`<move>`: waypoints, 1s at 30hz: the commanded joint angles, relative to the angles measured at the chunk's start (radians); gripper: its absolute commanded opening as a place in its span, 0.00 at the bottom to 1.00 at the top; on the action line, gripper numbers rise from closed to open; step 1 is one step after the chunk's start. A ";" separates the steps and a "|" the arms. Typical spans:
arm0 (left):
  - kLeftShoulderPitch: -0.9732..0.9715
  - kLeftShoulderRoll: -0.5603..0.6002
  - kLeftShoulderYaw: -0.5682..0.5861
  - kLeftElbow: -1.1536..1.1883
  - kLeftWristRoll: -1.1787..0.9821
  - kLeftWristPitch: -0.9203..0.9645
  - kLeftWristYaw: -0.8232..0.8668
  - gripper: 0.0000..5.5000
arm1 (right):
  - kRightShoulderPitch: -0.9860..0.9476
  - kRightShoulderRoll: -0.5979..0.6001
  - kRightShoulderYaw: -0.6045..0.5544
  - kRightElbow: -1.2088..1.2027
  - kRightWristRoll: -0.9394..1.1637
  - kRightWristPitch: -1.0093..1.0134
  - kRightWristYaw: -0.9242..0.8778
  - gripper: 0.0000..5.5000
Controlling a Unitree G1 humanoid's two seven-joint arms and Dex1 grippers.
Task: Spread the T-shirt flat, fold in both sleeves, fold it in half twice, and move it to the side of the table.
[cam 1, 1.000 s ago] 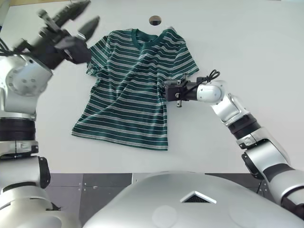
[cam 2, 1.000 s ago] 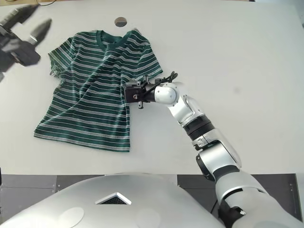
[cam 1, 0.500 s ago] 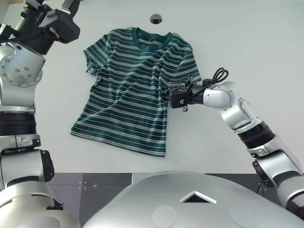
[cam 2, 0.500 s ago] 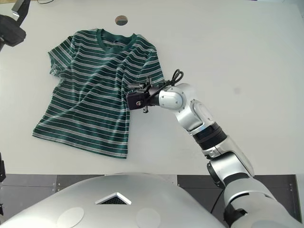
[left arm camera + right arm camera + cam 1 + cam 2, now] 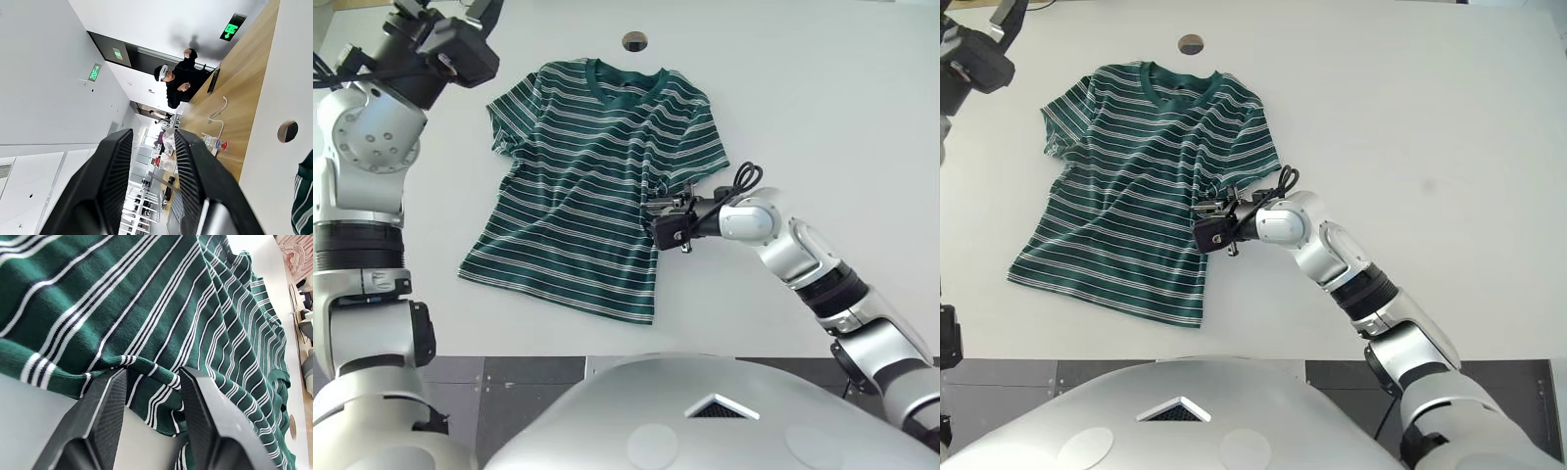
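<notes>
Between the fingers of the right gripper [image 5: 151, 376] a small raised pucker of the T-shirt [image 5: 587, 166] is seen, formed at the garment's side edge just below the right sleeve [image 5: 700, 147]. The fingers [image 5: 105, 406] are held apart, one on either side of that pucker and low against the table [image 5: 822, 117], so the cloth is straddled but is not judged to be pinched.

Ahead of this gripper the striped body is spread face up, with the collar [image 5: 625, 80] at the far end and the hem nearest the robot. The whole garment is laid slightly askew. Beyond the collar a small round hole [image 5: 633, 41] is set into the tabletop.

The left gripper [image 5: 151, 136] is held high and well apart from the shirt, out past the left sleeve [image 5: 504, 122]. Its fingers are parted and nothing is carried between them. Below and inward of it, that sleeve is seen rumpled and partly tucked in on itself.

The spreading step is judged to be in hand and nearly done, since neither sleeve has been folded in and no half-fold has been made.

For the next move, a firm pinch on the side edge would be called for, followed by a short outward draw so that the pucker is flattened. The left sleeve would then need to be opened out by the other arm. A grip taken too deep could drag the whole shirt across the table rather than smooth it.
</notes>
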State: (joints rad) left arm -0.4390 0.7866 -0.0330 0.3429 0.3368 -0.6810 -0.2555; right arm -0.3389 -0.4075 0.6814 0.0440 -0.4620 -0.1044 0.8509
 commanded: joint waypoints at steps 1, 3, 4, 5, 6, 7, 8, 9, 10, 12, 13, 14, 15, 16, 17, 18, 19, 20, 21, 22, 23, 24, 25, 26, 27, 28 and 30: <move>-0.036 -0.018 -0.021 0.059 0.002 -0.009 -0.012 0.29 | 0.082 -0.175 0.001 0.003 0.033 0.067 0.188 0.35; -0.056 -0.032 -0.021 0.106 -0.031 -0.009 -0.028 0.29 | 0.126 -0.334 -0.048 -0.105 0.149 0.093 0.346 0.35; -0.066 -0.039 -0.019 0.130 -0.050 -0.007 -0.036 0.29 | 0.149 -0.405 -0.069 -0.155 0.206 0.109 0.417 0.35; -0.071 -0.056 -0.013 0.158 -0.089 0.007 -0.056 0.29 | 0.174 -0.476 -0.088 -0.201 0.266 0.111 0.482 0.35; -0.068 -0.071 -0.015 0.186 -0.117 0.015 -0.076 0.29 | 0.195 -0.529 -0.107 -0.241 0.328 0.133 0.537 0.35; -0.064 -0.082 -0.018 0.210 -0.137 0.019 -0.093 0.29 | 0.207 -0.561 -0.122 -0.267 0.371 0.154 0.571 0.35; -0.059 -0.094 -0.018 0.231 -0.164 0.029 -0.115 0.29 | 0.213 -0.582 -0.141 -0.281 0.403 0.169 0.585 0.35; -0.057 -0.099 -0.016 0.246 -0.181 0.033 -0.131 0.29 | 0.212 -0.588 -0.153 -0.285 0.419 0.183 0.589 0.35; -0.055 -0.107 -0.008 0.256 -0.209 0.042 -0.153 0.29 | 0.203 -0.589 -0.172 -0.272 0.431 0.190 0.585 0.35; -0.049 -0.116 0.001 0.261 -0.246 0.055 -0.187 0.29 | 0.182 -0.583 -0.201 -0.240 0.440 0.199 0.573 0.35; -0.045 -0.118 0.004 0.260 -0.262 0.060 -0.203 0.29 | 0.174 -0.580 -0.210 -0.225 0.441 0.201 0.567 0.35; -0.035 -0.120 0.005 0.257 -0.274 0.066 -0.216 0.29 | 0.167 -0.575 -0.220 -0.206 0.442 0.202 0.562 0.35; -0.026 -0.124 0.008 0.255 -0.293 0.075 -0.230 0.29 | 0.159 -0.571 -0.226 -0.186 0.439 0.198 0.558 0.35; -0.016 -0.128 0.011 0.251 -0.306 0.085 -0.241 0.29 | 0.152 -0.566 -0.230 -0.172 0.438 0.193 0.555 0.35; -0.001 -0.137 0.013 0.245 -0.329 0.105 -0.259 0.29 | 0.146 -0.553 -0.238 -0.163 0.447 0.186 0.548 0.35; 0.018 -0.153 0.012 0.232 -0.367 0.146 -0.294 0.29 | 0.139 -0.530 -0.253 -0.170 0.480 0.183 0.544 0.35; 0.038 -0.170 0.011 0.220 -0.407 0.189 -0.331 0.29 | 0.130 -0.500 -0.274 -0.187 0.526 0.198 0.537 0.35; 0.057 -0.192 0.012 0.200 -0.466 0.272 -0.383 0.29 | 0.121 -0.463 -0.302 -0.204 0.587 0.212 0.532 0.35; 0.070 -0.209 0.011 0.185 -0.509 0.338 -0.422 0.29 | 0.111 -0.431 -0.332 -0.217 0.650 0.230 0.527 0.35; 0.081 -0.222 0.007 0.169 -0.558 0.438 -0.474 0.29 | 0.096 -0.399 -0.369 -0.234 0.729 0.265 0.526 0.35; 0.086 -0.229 0.000 0.162 -0.584 0.520 -0.512 0.29 | 0.081 -0.375 -0.405 -0.250 0.807 0.305 0.527 0.35; 0.090 -0.232 -0.007 0.157 -0.598 0.590 -0.542 0.29 | 0.070 -0.359 -0.434 -0.262 0.870 0.339 0.528 0.35; 0.097 -0.228 -0.021 0.152 -0.598 0.652 -0.570 0.29 | 0.058 -0.350 -0.461 -0.269 0.929 0.378 0.531 0.35; 0.106 -0.222 -0.028 0.141 -0.599 0.706 -0.588 0.29 | 0.051 -0.346 -0.480 -0.274 0.970 0.406 0.535 0.35; 0.124 -0.208 -0.035 0.116 -0.606 0.780 -0.612 0.29 | 0.044 -0.340 -0.498 -0.279 1.011 0.437 0.534 0.35; 0.138 -0.197 -0.037 0.097 -0.611 0.848 -0.625 0.29 | 0.040 -0.335 -0.511 -0.283 1.040 0.461 0.531 0.35; 0.154 -0.183 -0.024 0.067 -0.625 0.968 -0.632 0.29 | 0.041 -0.328 -0.524 -0.294 1.061 0.478 0.517 0.35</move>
State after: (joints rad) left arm -0.2996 0.5714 -0.0669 0.4414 -0.2737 0.1845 -0.8803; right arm -0.2810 -0.7446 0.1786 -0.2300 0.5774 0.3532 1.3823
